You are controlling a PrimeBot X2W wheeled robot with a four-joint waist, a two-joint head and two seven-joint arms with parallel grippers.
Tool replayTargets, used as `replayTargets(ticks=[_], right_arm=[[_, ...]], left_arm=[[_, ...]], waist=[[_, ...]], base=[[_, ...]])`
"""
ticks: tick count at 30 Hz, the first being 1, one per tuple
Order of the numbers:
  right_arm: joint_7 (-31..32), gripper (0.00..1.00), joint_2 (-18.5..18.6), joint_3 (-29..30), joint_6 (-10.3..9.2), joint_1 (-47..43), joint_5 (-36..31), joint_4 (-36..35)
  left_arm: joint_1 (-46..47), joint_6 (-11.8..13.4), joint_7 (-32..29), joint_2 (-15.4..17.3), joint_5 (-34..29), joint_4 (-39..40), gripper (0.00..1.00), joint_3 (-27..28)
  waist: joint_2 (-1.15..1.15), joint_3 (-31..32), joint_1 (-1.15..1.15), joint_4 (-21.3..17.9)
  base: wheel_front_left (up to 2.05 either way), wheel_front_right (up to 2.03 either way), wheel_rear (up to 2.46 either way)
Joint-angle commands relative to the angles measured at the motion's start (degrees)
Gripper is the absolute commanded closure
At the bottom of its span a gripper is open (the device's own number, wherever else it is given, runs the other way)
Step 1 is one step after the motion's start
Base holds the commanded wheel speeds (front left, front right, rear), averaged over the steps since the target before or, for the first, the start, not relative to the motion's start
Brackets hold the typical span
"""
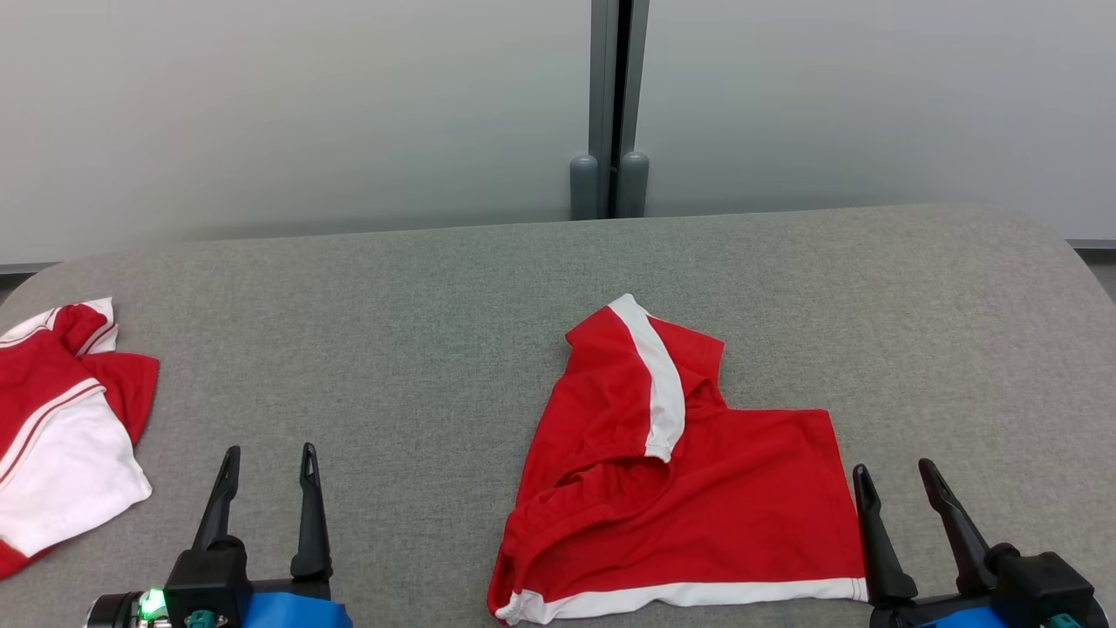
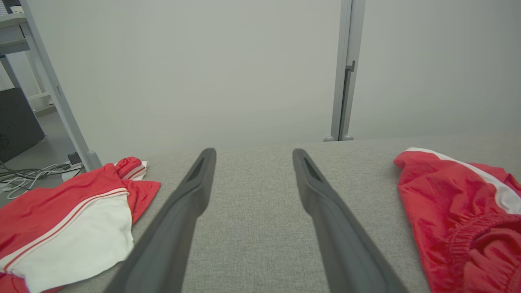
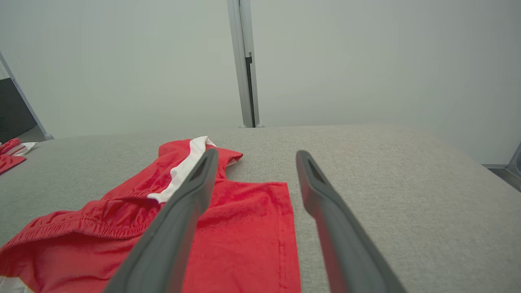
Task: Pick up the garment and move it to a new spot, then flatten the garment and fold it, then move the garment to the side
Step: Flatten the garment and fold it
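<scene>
- Head view: the red garment, a pair of shorts with a white band along the hem and a white stripe on the side, lies on the grey surface, right of centre and toward the near edge. One leg lies flat to the right. The other part is folded up and back, and the waistband is bunched at the left.
- The left pincer sits at the lower left with its fingers spread and nothing between them, well apart from the shorts. The right pincer sits at the lower right, likewise spread and empty, just beside the garment's right hem corner.
- A second garment, red and white, lies crumpled at the surface's far left edge. A grey post stands against the pale wall behind.
- Left wrist view: the left pincer gapes over bare fabric. The red garment lies to its right, the second garment to its left, and cables lie on the floor beyond.
- Right wrist view: the right pincer stands wide, and one finger crosses in front of the red garment. It does not touch the cloth.
</scene>
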State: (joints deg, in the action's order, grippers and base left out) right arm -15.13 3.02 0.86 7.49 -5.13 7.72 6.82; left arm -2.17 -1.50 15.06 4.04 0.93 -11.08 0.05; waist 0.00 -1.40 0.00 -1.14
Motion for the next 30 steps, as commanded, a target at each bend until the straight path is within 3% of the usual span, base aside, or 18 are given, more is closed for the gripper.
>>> replayTargets(ticks=[1,18,30], right_arm=[[0.0,0.0,-0.1,0.1,0.01,-0.1,0.1,0.3],[0.0,0.0,-0.1,-0.5,0.01,0.1,0.9,1.3],[0.0,0.0,-0.1,1.0,0.01,1.3,-0.3,6.9]], left_arm=[[0.0,0.3,0.2,0.3,-0.1,-0.1,0.0,0.1],[0.1,0.2,0.2,0.5,0.1,-0.4,0.0,-0.1],[0.7,-4.1,0.2,0.3,-1.8,-1.4,0.0,-9.6]], waist=[[0.0,-0.1,0.0,0.2],[0.0,-0.1,0.0,0.4],[0.0,-0.6,0.0,0.6]], base=[[0.0,0.0,0.0],[0.0,0.0,0.0],[0.0,0.0,0.0]])
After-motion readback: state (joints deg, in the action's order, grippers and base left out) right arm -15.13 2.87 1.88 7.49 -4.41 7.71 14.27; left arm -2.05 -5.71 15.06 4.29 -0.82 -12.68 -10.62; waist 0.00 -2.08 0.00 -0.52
